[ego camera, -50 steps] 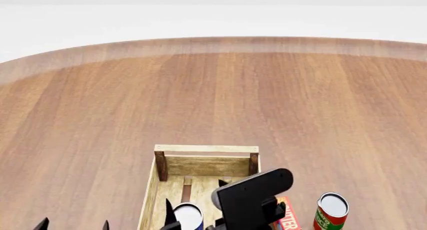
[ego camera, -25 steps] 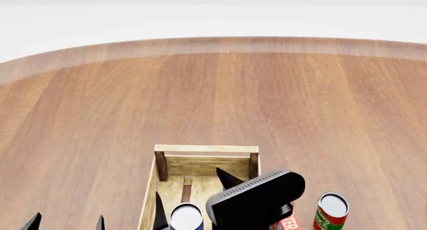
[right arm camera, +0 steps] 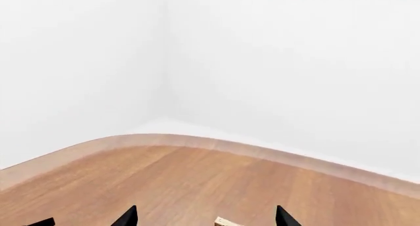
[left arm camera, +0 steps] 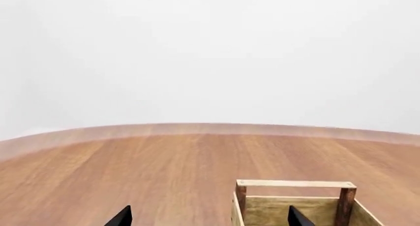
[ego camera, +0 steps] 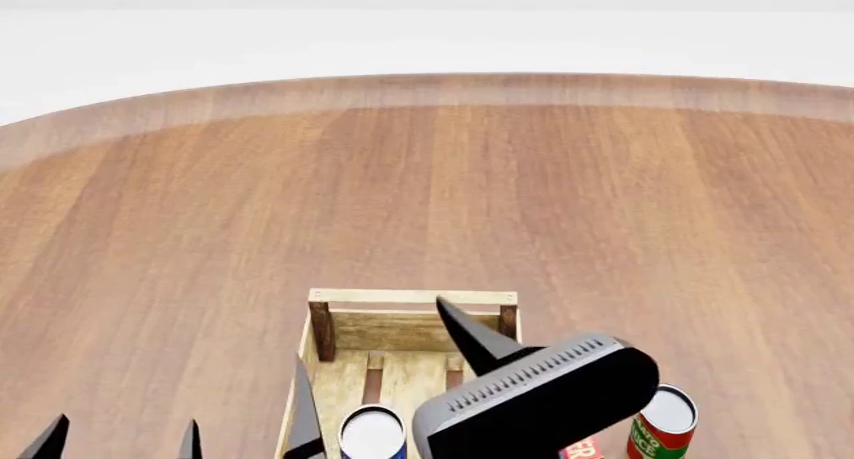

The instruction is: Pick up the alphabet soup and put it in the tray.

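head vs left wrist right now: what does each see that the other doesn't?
Head view only: the alphabet soup standing inside the tray, the red-and-green can beside the tray, a red-labelled item mostly hidden by the arm, and the right gripper with fingers spread wide on either side of the soup.

Left wrist view only: much more of the white wall behind the table.

Both: the wooden table, the tray's far end with its dark corner posts, and the left gripper, fingertips apart.
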Robot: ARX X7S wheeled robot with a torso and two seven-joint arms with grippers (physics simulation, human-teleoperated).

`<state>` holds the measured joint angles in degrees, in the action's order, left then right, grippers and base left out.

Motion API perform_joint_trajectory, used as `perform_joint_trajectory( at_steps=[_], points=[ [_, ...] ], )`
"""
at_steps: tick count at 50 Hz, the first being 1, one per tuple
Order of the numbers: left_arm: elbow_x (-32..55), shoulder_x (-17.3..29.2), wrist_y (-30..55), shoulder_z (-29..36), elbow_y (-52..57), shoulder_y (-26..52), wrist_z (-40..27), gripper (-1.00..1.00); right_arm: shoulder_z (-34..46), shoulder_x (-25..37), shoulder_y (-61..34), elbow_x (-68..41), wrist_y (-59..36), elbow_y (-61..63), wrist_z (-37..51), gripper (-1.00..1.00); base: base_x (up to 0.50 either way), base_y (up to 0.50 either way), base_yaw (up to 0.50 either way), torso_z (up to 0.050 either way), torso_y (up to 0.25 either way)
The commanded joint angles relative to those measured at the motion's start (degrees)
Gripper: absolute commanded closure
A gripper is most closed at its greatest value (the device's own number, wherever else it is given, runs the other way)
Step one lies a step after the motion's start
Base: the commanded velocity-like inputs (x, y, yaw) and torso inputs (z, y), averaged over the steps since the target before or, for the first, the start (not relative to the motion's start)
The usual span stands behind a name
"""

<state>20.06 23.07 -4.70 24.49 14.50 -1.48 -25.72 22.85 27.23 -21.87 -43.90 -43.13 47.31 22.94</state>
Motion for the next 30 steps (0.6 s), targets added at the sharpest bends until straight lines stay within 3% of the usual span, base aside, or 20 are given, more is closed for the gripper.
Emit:
perform_joint_trajectory(
  at_steps=[1,30],
  points=[
    [0.67,0.70,0.61,-0.02,2.85,-0.61,-0.43,-1.00,-0.78,0.61,-0.58,-1.28,-1.26,4.07,2.49,-1.00,0.00,0.00,0.00,0.000,0.000],
    [2.31,2.30,1.42,-0.78,8.42,-1.78,-1.70,-1.00,-2.10,2.75,-3.67,-7.55,-5.06,12.12,10.91,-1.00,0.00,0.00,0.00,0.000,0.000]
  ],
)
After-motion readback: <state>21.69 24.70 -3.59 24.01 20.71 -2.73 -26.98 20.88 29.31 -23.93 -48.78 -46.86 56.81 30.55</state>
